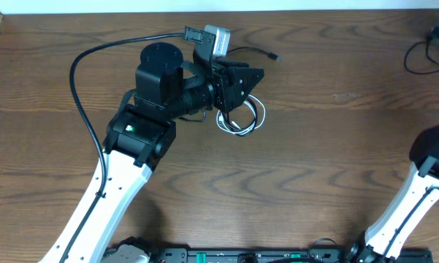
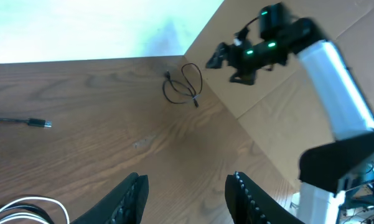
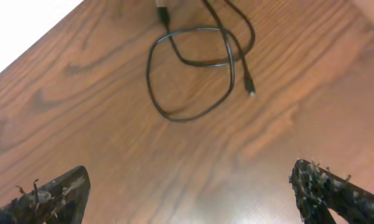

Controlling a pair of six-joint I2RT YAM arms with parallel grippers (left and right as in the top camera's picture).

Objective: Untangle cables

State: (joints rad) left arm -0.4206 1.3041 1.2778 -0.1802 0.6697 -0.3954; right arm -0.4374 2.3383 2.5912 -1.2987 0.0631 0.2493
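Observation:
A white cable lies coiled on the wooden table just below my left gripper, with a thin black cable looped alongside it. That black cable's plug end lies to the gripper's right. In the left wrist view the jaws are open and empty above bare wood, with the white cable at the bottom left and the black plug at the left. My right gripper is open wide and empty, a little short of a separate loose black cable coil.
That black coil lies at the table's far right corner and also shows in the left wrist view, near the right arm. A thick black robot wire arcs off the left arm. Brown cardboard walls border the table.

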